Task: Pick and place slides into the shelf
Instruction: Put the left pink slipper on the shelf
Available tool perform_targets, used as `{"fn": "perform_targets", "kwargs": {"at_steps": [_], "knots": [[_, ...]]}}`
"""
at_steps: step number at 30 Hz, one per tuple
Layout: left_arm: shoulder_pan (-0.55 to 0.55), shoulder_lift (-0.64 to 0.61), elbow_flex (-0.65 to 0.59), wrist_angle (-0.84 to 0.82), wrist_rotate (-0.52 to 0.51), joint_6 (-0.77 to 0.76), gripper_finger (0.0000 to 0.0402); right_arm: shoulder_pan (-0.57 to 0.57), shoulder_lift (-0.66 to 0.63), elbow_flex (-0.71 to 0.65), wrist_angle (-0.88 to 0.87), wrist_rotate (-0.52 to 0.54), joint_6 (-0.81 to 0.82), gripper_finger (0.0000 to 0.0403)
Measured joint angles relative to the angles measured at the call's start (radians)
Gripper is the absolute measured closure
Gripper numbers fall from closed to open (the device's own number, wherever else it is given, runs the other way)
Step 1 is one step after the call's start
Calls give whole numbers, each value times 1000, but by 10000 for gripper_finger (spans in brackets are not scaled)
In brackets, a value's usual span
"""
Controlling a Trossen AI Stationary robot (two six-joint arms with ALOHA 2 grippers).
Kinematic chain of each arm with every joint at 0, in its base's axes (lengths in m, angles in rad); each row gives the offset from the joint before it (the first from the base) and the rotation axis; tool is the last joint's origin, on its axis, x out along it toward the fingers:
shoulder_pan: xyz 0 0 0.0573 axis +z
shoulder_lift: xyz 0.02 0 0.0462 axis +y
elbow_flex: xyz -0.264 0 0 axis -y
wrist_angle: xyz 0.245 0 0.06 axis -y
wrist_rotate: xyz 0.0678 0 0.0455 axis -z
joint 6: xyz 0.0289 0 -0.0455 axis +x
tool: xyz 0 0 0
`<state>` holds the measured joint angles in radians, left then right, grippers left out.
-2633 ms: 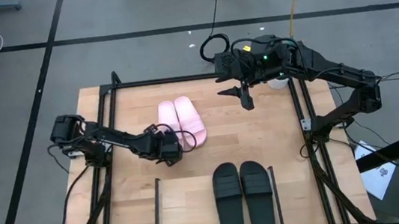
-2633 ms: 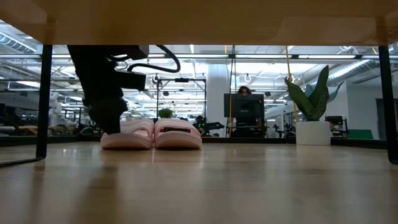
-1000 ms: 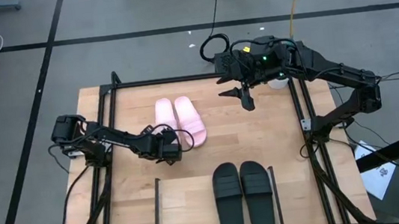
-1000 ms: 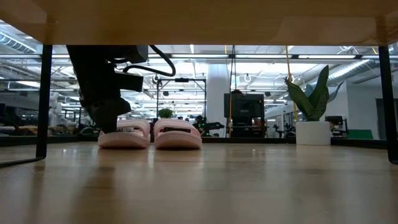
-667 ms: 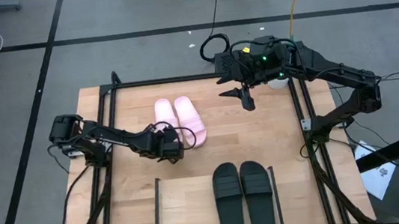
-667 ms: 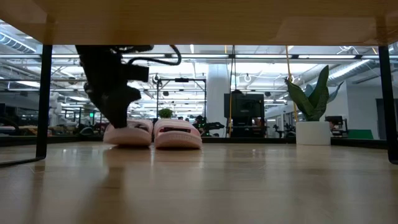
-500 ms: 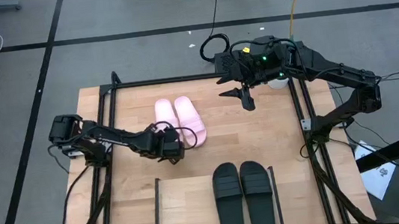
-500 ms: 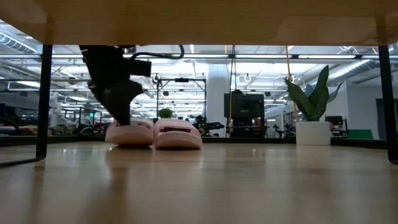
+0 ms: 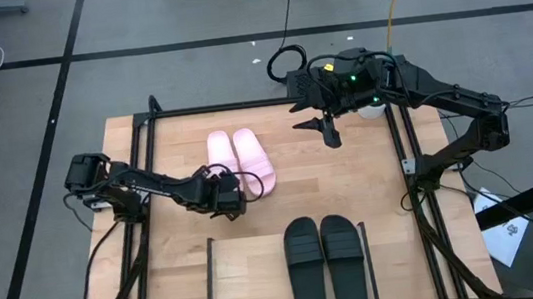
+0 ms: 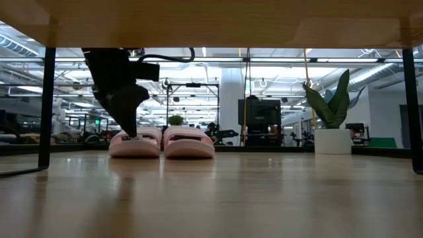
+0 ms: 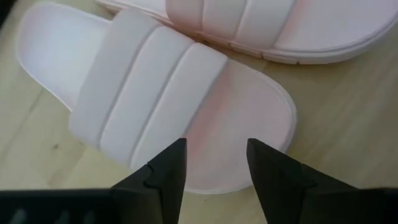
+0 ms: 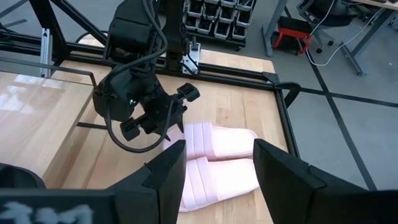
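Left tool (image 9: 235, 200) seen from above at toe end of pink slides (image 9: 242, 162), mid-desk (image 9: 373, 198). Its wrist view adds detail: fingers (image 11: 163, 171) spread, released, over near pink slide (image 11: 155, 106), nothing gripped. Black slides (image 9: 325, 262) on shelf (image 9: 245, 273), visible from above only. Right tool (image 9: 329, 134) released, raised over desk's far side.

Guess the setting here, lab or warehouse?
Likely a robotics lab: a monitor on a stand, a potted plant and long ceiling lights behind the table, parts bins and taped floor lines around it.
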<state>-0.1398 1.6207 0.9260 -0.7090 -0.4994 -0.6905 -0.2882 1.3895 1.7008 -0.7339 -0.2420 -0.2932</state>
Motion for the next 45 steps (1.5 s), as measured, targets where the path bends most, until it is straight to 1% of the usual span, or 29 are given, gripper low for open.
{"fn": "perform_targets", "kwargs": {"at_steps": [4,9,14,19,25,30,35,39,43,45], "knots": [[0,0,0,-1,-24,-18,229,0,0,0,-4,0,0,225],[-15,0,0,1,1,-25,229,0,0,0,-4,0,-5,225],[-23,0,0,-28,-51,10,229,0,0,0,-4,0,-19,225],[-9,0,0,-34,-52,24,229,0,0,0,-4,0,-36,225],[-6,0,49,-49,-62,64,229,0,0,0,-4,0,-35,225],[-6,0,64,-51,-135,118,229,0,0,0,7,1,-32,225],[-10,21,64,-61,-78,149,229,0,0,0,22,1,-6,225],[-15,16,62,-73,-78,166,229,0,0,0,25,2,-5,225],[-14,18,30,-76,-88,166,229,0,0,0,31,3,-3,225],[-14,18,14,-74,-77,165,229,0,0,0,33,3,3,225]]}}
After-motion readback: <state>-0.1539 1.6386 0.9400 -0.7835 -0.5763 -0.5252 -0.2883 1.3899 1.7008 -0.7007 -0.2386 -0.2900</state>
